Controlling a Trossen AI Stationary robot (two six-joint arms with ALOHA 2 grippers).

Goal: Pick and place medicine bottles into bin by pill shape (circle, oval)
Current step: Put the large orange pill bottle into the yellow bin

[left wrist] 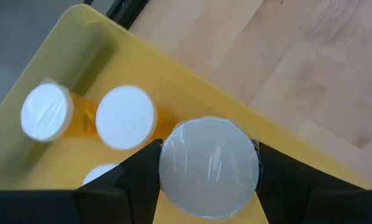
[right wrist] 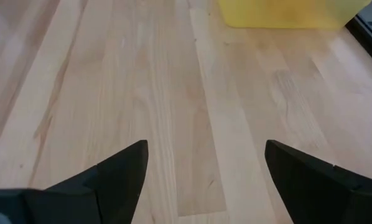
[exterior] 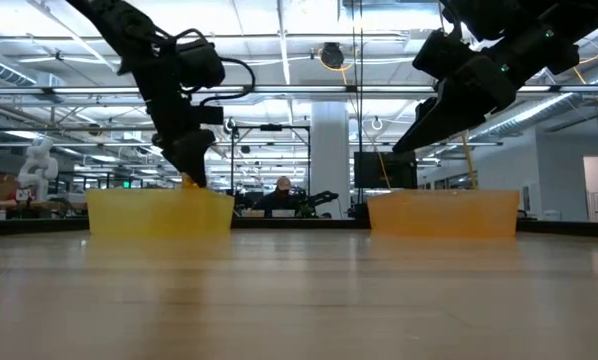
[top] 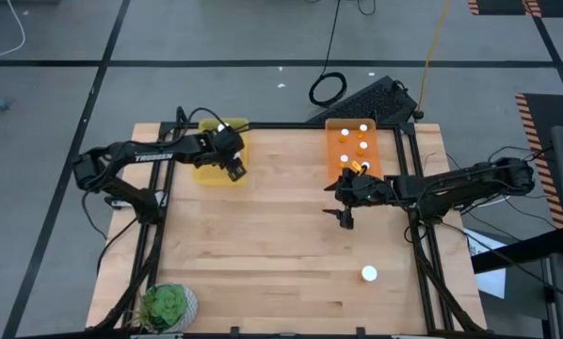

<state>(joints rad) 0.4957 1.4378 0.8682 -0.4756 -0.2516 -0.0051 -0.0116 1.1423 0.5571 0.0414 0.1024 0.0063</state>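
Held bottle: a white-capped medicine bottle (left wrist: 209, 167) fills the left wrist view, pinched between the two dark fingers (left wrist: 139, 177) of the left gripper (top: 235, 170), right over the yellow bin's near wall.
Left gripper: closed on that bottle, hanging above the desk-side edge of the yellow bin (top: 209, 168) at the desk's far left.
Yellow bin contents: at least two more white-capped bottles (left wrist: 125, 117) stand inside; a third cap peeks out below them.
Right gripper: the right gripper (top: 345, 217) is spread wide with nothing between its fingers, hovering above bare wood just in front of the orange bin (top: 385, 155).
Orange bin: far right of the desk, holding several bottles, some upright with white caps showing (top: 362, 129).
Loose bottle: one white-capped bottle (top: 369, 274) stands alone on the desk (top: 263, 254) near the front right, well apart from both bins.
Plant: a small green potted plant (top: 166, 305) sits at the front left corner.
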